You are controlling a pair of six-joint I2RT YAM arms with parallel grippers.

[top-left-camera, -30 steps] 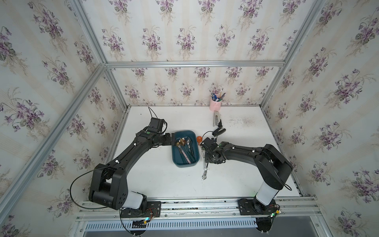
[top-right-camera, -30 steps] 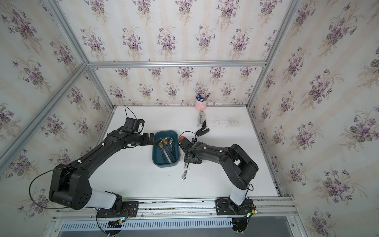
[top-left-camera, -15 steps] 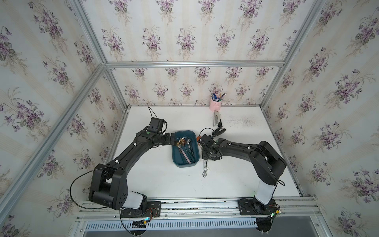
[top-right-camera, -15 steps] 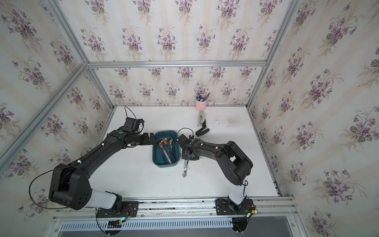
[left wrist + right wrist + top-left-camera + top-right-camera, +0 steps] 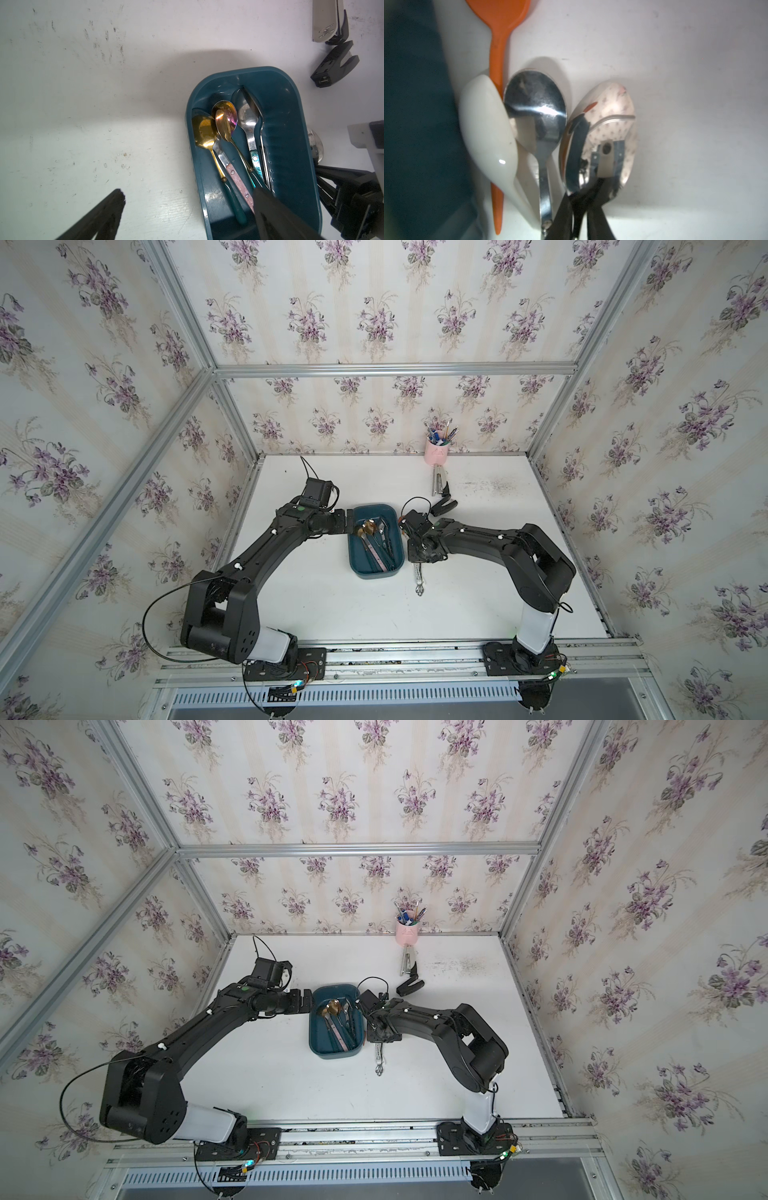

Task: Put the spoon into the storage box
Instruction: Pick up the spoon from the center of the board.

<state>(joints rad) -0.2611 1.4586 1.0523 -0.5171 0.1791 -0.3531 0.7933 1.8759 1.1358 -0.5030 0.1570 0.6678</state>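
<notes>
My right gripper [image 5: 583, 200] is shut on the neck of a mirror-bright steel spoon [image 5: 602, 128] that lies on the white table just right of the storage box [image 5: 371, 573], a dark teal tub. In both top views a steel handle [image 5: 417, 578] [image 5: 379, 1058] sticks out toward the front from under the right gripper [image 5: 417, 556] [image 5: 376, 1036]. My left gripper [image 5: 189, 197] is open and straddles the box's left wall [image 5: 193, 166]. One finger hangs over the box, the other over the table.
Beside the held spoon lie a second steel spoon [image 5: 535, 108], a white ceramic spoon [image 5: 488, 128] and an orange plastic spoon [image 5: 497, 52], against the box. Several spoons [image 5: 224, 124] lie in the box. A pink pen cup [image 5: 436, 454], stapler [image 5: 438, 485] and black clip [image 5: 444, 506] sit behind.
My right gripper has closed from half open onto the steel spoon's neck and its wrist has shifted slightly toward the box. The left arm has not moved.
</notes>
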